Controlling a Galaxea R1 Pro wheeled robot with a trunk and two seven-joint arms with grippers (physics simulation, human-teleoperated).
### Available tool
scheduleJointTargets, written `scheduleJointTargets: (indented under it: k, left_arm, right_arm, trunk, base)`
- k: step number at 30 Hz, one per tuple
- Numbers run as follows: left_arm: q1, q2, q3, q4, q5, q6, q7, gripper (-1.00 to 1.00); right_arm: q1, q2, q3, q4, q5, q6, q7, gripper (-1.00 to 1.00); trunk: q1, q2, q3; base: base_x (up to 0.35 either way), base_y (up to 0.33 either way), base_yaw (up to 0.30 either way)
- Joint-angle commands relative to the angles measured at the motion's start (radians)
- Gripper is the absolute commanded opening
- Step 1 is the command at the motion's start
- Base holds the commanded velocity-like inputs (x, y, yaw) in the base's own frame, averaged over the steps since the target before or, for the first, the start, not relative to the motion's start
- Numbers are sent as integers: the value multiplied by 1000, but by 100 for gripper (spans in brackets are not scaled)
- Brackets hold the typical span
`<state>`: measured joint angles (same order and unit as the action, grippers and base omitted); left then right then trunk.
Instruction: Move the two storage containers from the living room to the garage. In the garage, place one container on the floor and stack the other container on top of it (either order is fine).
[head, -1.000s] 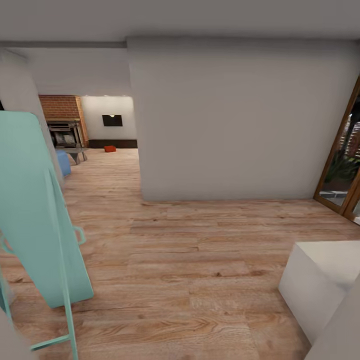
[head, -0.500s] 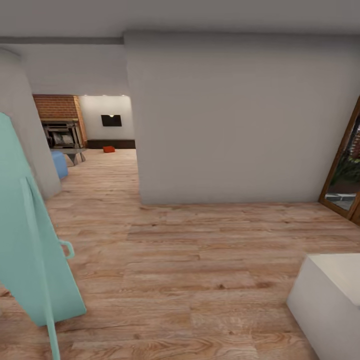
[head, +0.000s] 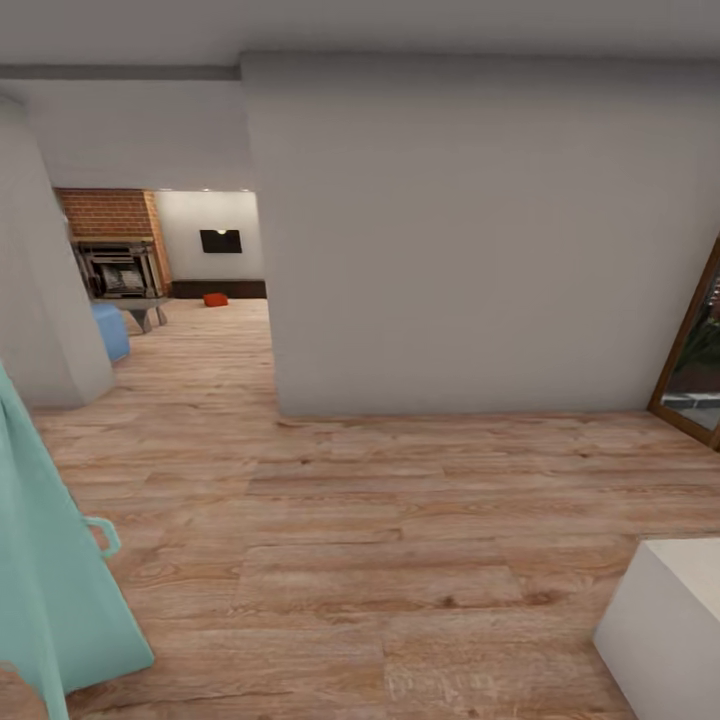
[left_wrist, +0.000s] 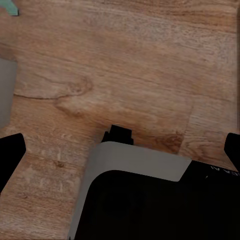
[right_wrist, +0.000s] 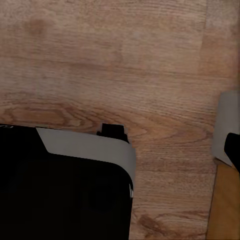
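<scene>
One orange-red storage container (head: 215, 299) lies far off on the light wood floor of the living room, seen through the opening at the left of the head view. It looks very small from here. My left gripper (left_wrist: 121, 147) is open over bare wood planks, its black fingertips (left_wrist: 11, 150) spread to the picture's edges with nothing between them. One black fingertip (right_wrist: 233, 149) of my right gripper sits at the picture's edge, spread wide over the planks and holding nothing. My own grey and black body (left_wrist: 150, 200) lies under both wrists.
A white wall block (head: 470, 240) stands straight ahead, with the passage to the living room on its left. A teal folded frame (head: 50, 590) leans at the near left. A white box (head: 670, 630) sits near right. Farther off are a blue seat (head: 108, 330), a brick fireplace (head: 120, 255) and a wood-framed glass door (head: 695, 350).
The whole head view has shifted: the teal frame slid left and down, partly out of the picture, the white box dropped lower right, and the wall block looks nearer. The camera moved, not the things.
</scene>
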<state>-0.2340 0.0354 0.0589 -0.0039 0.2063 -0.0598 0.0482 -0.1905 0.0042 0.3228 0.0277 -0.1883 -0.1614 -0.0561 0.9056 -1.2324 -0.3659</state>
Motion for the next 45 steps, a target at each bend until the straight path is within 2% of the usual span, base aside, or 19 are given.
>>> scheduleJointTargets:
  k: [1, 28, 45]
  left_arm:
    - [-1, 0, 5, 1, 1, -3, 1, 100]
    - [-1, 0, 5, 1, 1, -2, 1, 100]
    - [-1, 0, 5, 1, -1, -2, 1, 100]
  right_arm:
    - [-1, 0, 9, 3, -10, -6, -1, 100]
    - [-1, -2, 9, 3, -11, -6, 8, 100]
    - [-1, -6, 6, 3, -21, -6, 10, 100]
  trunk:
    - [1, -1, -1]
    - [1, -1, -1]
    - [1, -1, -1]
  base:
    - [322, 0, 0]
    - [322, 0, 3]
    - [322, 0, 255]
